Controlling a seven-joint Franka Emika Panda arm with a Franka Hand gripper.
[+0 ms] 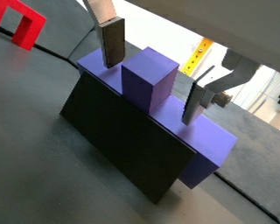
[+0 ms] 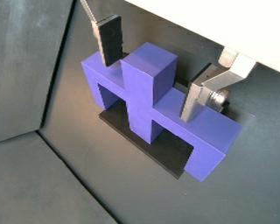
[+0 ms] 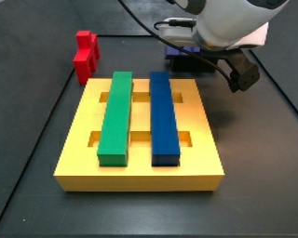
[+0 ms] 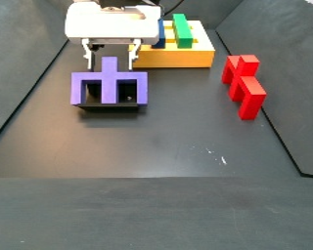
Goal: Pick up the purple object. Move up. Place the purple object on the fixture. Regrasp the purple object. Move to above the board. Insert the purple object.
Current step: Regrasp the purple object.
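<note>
The purple-lavender blocky bar with a raised centre knob [image 2: 152,98] sits on the small black boxy fixture [image 1: 122,144], directly under the hand [image 2: 150,77]. The hand's flat silver fingers [image 1: 112,44] straddle the knob with a visible gap on each side, so the hand is released and grasps nothing. In a side view the hand [image 4: 109,51] hangs just above the bar, with the large yellow slotted board [image 4: 183,55] close behind it and the red blocky piece [image 4: 245,84] well off to its side on the dark worktop. If the fingers close off-centre, one pad would likely strike first and tilt the bar on the fixture, spoiling the regrasp.
</note>
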